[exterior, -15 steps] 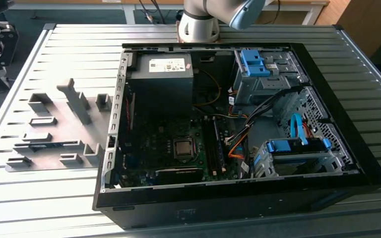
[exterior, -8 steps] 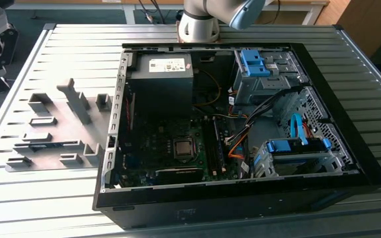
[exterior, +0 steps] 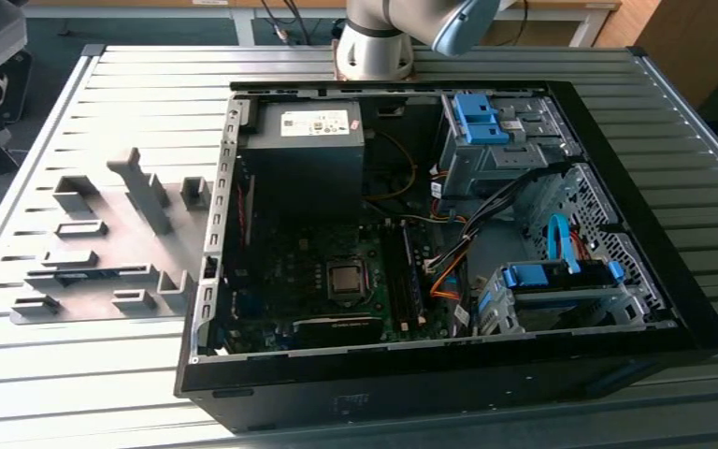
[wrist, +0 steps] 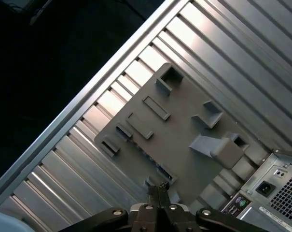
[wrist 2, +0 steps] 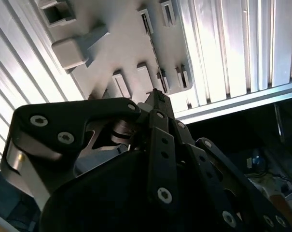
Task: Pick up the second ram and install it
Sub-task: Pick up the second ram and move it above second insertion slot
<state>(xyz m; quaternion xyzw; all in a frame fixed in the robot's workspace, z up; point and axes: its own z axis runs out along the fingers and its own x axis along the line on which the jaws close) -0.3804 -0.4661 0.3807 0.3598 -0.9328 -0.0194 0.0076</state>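
Logging state: pick not yet made, install not begun, by my reading. At the exterior view's left the slatted surface carries a grey plate with its blocks. In a low holder on the plate's near side lies a thin blue-green strip, which I take for the ram. It rests there on edge, outside the case.

Hand in both wrist views: closed, fingertips meeting, nothing seen between them. It hangs above the plate, tips near one end of the holder's line. No contact with the ram that I can see; the hand is well above it.

Further right, inside the case, the memory slots run beside the socket. Whether a stick is already seated there, and which slot stands free, I cannot tell: the slots read as dark bars with a hint of green.

Left to do, as judged: grasp, carry, seat in slot.

Hard to make out: in the wrist views the holder is a thin dark line, and the ram's board cannot be picked out in it. The hand's own linkage covers part of the plate. Cables cross the board right of the slots. The arm is cut off at the exterior view's upper edge.
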